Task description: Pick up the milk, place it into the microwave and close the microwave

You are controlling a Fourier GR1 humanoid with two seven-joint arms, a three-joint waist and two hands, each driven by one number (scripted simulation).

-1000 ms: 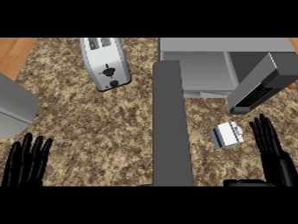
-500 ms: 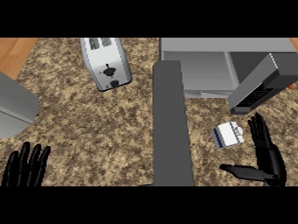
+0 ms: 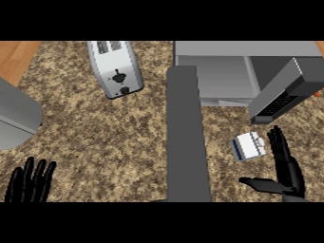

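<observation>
**Milk carton on the speckled counter, just below the open microwave**

The small, boxy white milk carton (image 3: 248, 146), edged with a dark stripe, sits on the mottled brown stone-look counter (image 3: 108, 137) just below the square grey microwave (image 3: 217, 71), to the right of its flat, dark, swung-open door (image 3: 288, 90). The matte black right hand (image 3: 288, 171) stands to the right of that door, close to the carton, with fingers straight, thumb spread wide and nothing held. The left hand (image 3: 31, 182) rests open far below-left of the microwave. A glossy silver two-slot toaster (image 3: 115, 69) lies left of the microwave.
</observation>
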